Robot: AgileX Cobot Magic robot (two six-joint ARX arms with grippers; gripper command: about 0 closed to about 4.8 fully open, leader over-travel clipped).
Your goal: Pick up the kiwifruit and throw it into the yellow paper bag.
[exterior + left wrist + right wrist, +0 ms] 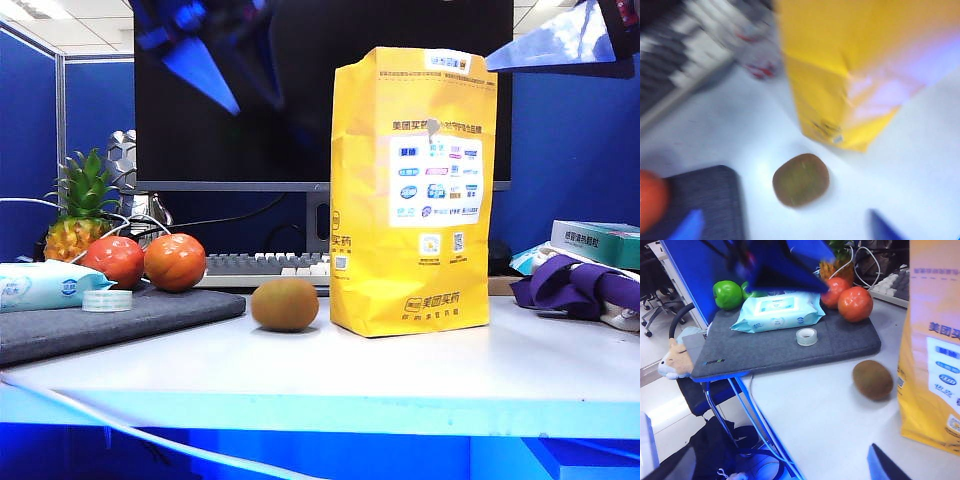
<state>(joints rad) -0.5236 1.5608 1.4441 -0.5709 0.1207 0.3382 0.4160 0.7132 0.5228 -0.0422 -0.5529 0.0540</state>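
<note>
The kiwifruit (pixel 285 304) lies on the white table just left of the tall yellow paper bag (pixel 412 190), with a small gap between them. My left gripper (pixel 225 60) hangs blurred high above the table's left half. In the left wrist view it (pixel 785 230) is open and empty, looking down on the kiwifruit (pixel 801 180) beside the bag (pixel 855 65). My right gripper (pixel 560 45) is high at the upper right, level with the bag's top. Its view shows two fingertips spread wide apart, the kiwifruit (pixel 872 380) and the bag (pixel 935 355).
Two orange-red tomatoes (pixel 118 260) (pixel 175 262), a wipes pack (pixel 45 285) and a tape roll (pixel 107 300) sit on a grey mat (pixel 120 320) at left. A pineapple (pixel 80 220), keyboard (pixel 265 268) and monitor stand behind. Purple cloth (pixel 580 285) lies at right.
</note>
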